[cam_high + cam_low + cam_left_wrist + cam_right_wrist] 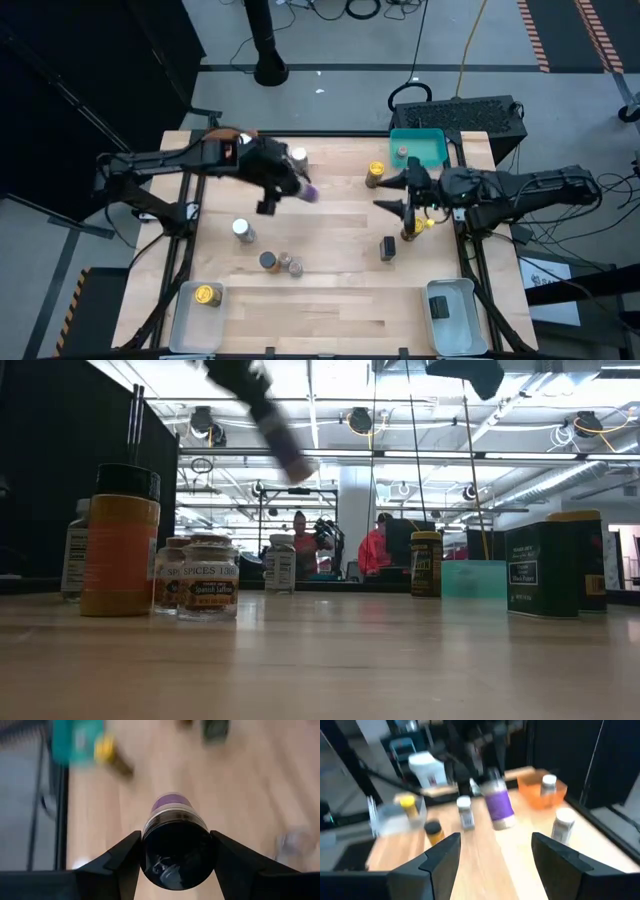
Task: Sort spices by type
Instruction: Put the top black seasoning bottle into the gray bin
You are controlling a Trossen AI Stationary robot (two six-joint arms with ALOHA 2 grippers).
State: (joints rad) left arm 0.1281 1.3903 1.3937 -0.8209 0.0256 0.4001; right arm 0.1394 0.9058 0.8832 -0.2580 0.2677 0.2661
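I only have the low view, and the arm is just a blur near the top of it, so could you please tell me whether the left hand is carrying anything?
Observer: Yes. The left wrist view shows the left hand shut on a purple-labelled jar, with a finger on each side.
Operator: Thank you. Where is it, seen from above?
Observer: A little left of centre, right next to a white-capped jar that stands on the wood.
Operator: And is the right hand busy?
Observer: No. The right hand is open with nothing between its fingers, and it sits beside the teal tray.
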